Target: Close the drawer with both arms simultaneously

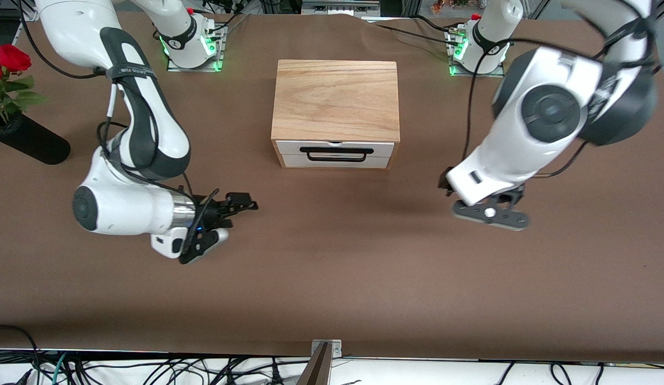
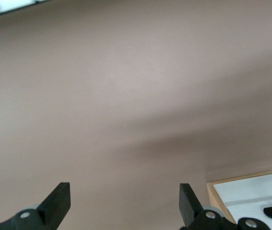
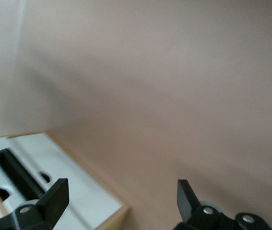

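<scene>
The drawer [image 1: 336, 154] sits pushed into the light oak box [image 1: 336, 99]. Its white front panel lies about flush with the box's front, and the black wire handle [image 1: 336, 155] faces the front camera. No wood inside shows. My right gripper [image 1: 236, 218] is open and empty, high over the table, toward the right arm's end from the drawer front. My left gripper [image 1: 445, 185] is open and empty, high over the table toward the left arm's end. Neither touches the drawer. The left wrist view [image 2: 124, 201] shows the white front [image 2: 251, 194]. The right wrist view [image 3: 123, 199] shows it too [image 3: 64, 172].
A black vase [image 1: 29, 140] with red roses [image 1: 8, 59] lies at the right arm's end of the table. The brown table [image 1: 332, 278] stretches bare in front of the drawer. A metal bracket [image 1: 322, 363] and cables sit at the edge nearest the front camera.
</scene>
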Controlling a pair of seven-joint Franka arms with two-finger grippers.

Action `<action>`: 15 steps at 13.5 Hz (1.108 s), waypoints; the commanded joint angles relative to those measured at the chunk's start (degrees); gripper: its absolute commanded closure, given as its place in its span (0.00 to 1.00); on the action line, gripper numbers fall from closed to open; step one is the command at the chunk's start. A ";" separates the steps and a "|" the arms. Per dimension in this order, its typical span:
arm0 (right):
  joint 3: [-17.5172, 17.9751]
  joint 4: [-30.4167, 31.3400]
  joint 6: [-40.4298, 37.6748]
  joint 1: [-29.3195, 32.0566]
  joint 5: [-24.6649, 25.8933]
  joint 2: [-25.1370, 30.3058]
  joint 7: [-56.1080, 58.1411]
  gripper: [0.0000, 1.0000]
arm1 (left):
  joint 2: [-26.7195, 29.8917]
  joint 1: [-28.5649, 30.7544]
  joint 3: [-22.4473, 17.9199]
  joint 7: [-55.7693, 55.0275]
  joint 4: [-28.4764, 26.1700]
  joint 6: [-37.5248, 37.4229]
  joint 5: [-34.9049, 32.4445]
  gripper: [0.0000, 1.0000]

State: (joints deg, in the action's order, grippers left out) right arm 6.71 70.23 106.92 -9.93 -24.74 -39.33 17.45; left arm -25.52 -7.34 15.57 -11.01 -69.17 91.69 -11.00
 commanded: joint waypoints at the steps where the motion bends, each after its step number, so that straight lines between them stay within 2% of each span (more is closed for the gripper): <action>1: -4.86 -0.62 1.71 -1.59 1.27 1.36 5.63 0.00 | 5.21 3.55 -0.89 -0.76 -1.76 -2.82 -0.78 0.00; 2: -5.47 -0.53 1.97 -0.71 1.97 1.71 10.19 0.00 | 6.26 4.17 -2.55 -0.59 -2.10 -2.92 -0.34 0.00; 4: -8.63 2.61 2.32 0.96 2.85 4.16 12.96 0.00 | 10.38 4.43 -6.33 -0.41 -6.39 -2.92 5.08 0.00; 6: -8.91 7.36 7.91 4.47 2.86 7.94 12.87 0.00 | 15.04 5.49 -9.15 0.03 -12.63 -2.75 10.19 0.00; 8: -8.82 10.71 14.07 6.41 2.59 11.63 12.87 0.00 | 19.52 6.10 -9.16 -0.58 -18.77 -2.22 10.38 0.00; 10: -8.99 12.30 14.63 6.77 3.73 16.02 12.87 0.00 | 24.26 8.38 -9.16 0.20 -24.67 1.98 11.52 0.00; 11: -8.99 13.26 14.63 6.94 6.00 18.13 12.79 0.00 | 25.85 8.83 -9.16 0.64 -26.52 2.87 13.61 0.00; 13: -8.99 14.15 12.71 7.21 10.92 22.17 9.56 0.00 | 26.48 8.39 -9.16 0.73 -26.89 2.97 13.46 0.00; 15: -8.91 14.24 7.97 7.21 12.87 25.17 -3.40 0.00 | 26.92 7.87 -9.16 0.73 -26.89 2.88 13.11 0.00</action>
State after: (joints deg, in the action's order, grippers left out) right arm -2.72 80.73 117.20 -2.84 -14.30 -18.87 22.96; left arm -0.58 0.75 6.39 -10.90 -93.68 93.11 1.19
